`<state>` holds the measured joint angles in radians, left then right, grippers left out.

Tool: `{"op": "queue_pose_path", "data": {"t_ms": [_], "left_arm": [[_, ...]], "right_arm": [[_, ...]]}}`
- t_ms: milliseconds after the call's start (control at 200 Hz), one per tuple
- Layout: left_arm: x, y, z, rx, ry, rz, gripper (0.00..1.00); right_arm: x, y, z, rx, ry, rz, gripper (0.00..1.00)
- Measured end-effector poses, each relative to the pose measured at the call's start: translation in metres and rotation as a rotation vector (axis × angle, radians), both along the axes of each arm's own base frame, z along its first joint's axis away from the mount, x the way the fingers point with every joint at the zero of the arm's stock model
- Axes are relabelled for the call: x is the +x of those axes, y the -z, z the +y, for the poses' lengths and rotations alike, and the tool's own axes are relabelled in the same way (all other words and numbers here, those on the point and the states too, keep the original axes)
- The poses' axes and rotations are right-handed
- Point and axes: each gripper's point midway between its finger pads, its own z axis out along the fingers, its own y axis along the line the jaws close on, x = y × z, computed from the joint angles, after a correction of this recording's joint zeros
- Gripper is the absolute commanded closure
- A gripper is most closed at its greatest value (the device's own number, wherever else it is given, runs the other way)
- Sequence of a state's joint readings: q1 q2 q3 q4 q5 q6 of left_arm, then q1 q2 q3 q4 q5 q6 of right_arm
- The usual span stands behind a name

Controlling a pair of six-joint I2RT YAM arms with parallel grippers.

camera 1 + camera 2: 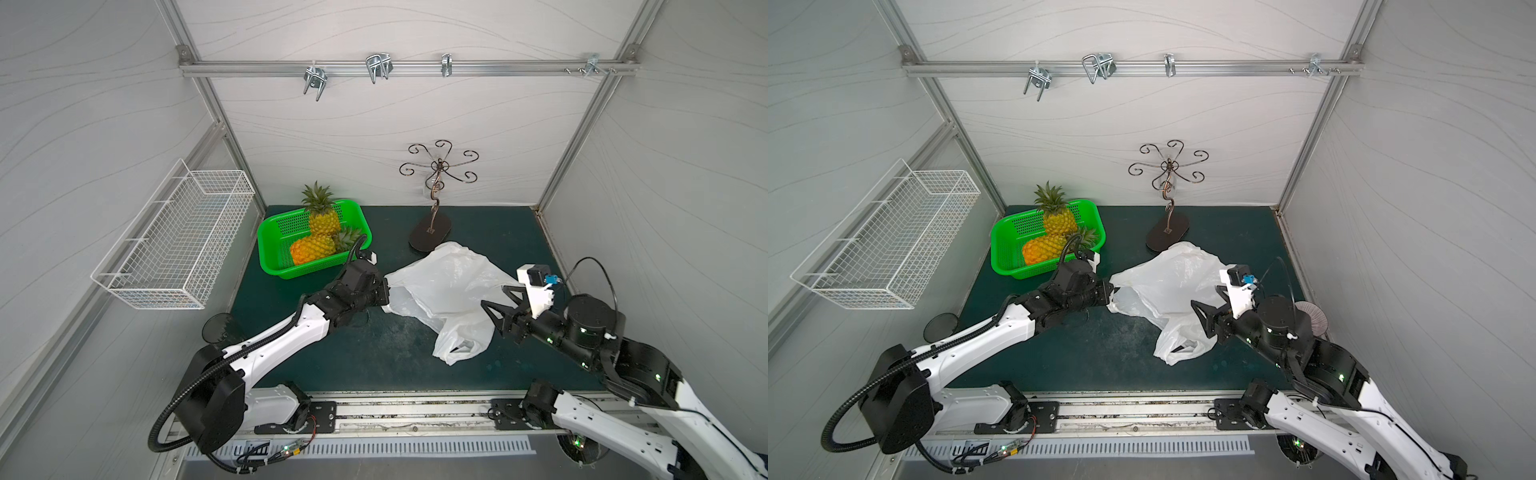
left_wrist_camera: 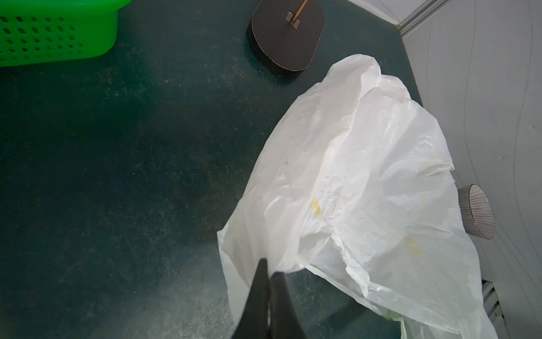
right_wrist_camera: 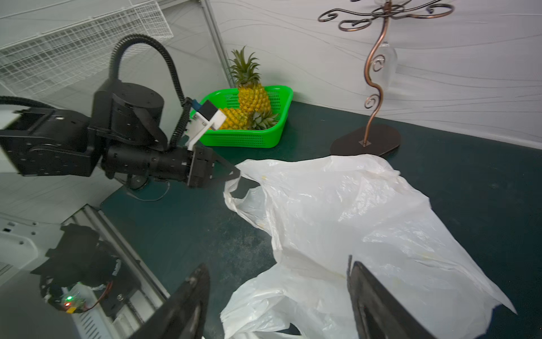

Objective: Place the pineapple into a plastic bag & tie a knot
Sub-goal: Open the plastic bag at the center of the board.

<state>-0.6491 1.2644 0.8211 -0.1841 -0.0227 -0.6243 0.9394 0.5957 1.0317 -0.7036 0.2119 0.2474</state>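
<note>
Pinching plastic bag (image 3: 352, 211) rim, left fingers (image 3: 225, 171), clearest from right wrist; right fingers (image 3: 187, 302) wide.

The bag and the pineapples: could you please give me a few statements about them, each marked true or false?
1. The left pincer is shut on the bag's edge. True.
2. The right pincer is shut on the bag. False: its jaws stand wide open over the bag.
3. Both pineapples are in the basket. True.
4. Both pineapples stand upright. False: one stands, and one lies on its side.
5. The bag is tied in a knot. False: no knot shows, and a handle loop lies open on the table.
</note>
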Motion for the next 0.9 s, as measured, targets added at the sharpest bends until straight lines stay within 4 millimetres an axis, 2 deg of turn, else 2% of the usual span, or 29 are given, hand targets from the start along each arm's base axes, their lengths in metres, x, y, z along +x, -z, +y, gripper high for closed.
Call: {"op": "queue_pose_path", "data": {"t_ms": [95, 170, 280, 335, 425, 575, 670, 740, 855, 900], "left_arm": [[0.000, 0.001, 0.000, -0.004, -0.005, 0.006, 1.00], [0.001, 0.001, -0.001, -0.006, -0.006, 0.005, 1.00], [0.001, 0.000, -0.001, -0.009, -0.007, -0.001, 1.00], [0.002, 0.000, 0.000, -0.007, -0.009, -0.001, 1.00], [0.002, -0.001, 0.000, -0.008, -0.009, -0.003, 1.00], [0.001, -0.006, 0.000, -0.015, -0.006, -0.014, 1.00], [0.001, -0.007, -0.001, -0.015, 0.000, -0.018, 1.00], [0.000, -0.007, -0.001, -0.013, 0.006, -0.018, 1.00], [-0.001, -0.008, -0.002, -0.013, 0.017, -0.021, 1.00], [-0.002, -0.009, -0.002, -0.014, 0.022, -0.026, 1.00]], "right_arm": [[-0.001, -0.002, 0.036, -0.016, -0.125, 0.054, 0.26], [-0.001, 0.006, 0.069, -0.056, -0.228, 0.091, 0.25], [-0.006, 0.036, 0.112, -0.146, -0.367, 0.133, 0.24], [-0.009, 0.054, 0.126, -0.182, -0.411, 0.151, 0.25], [-0.012, 0.081, 0.135, -0.228, -0.430, 0.176, 0.25], [0.002, 0.112, 0.131, -0.271, -0.320, 0.189, 0.26], [0.012, 0.121, 0.130, -0.273, -0.256, 0.196, 0.29], [0.017, 0.126, 0.137, -0.270, -0.238, 0.208, 0.29], [0.013, 0.137, 0.154, -0.283, -0.264, 0.223, 0.29], [0.011, 0.143, 0.159, -0.290, -0.278, 0.236, 0.25]]}}
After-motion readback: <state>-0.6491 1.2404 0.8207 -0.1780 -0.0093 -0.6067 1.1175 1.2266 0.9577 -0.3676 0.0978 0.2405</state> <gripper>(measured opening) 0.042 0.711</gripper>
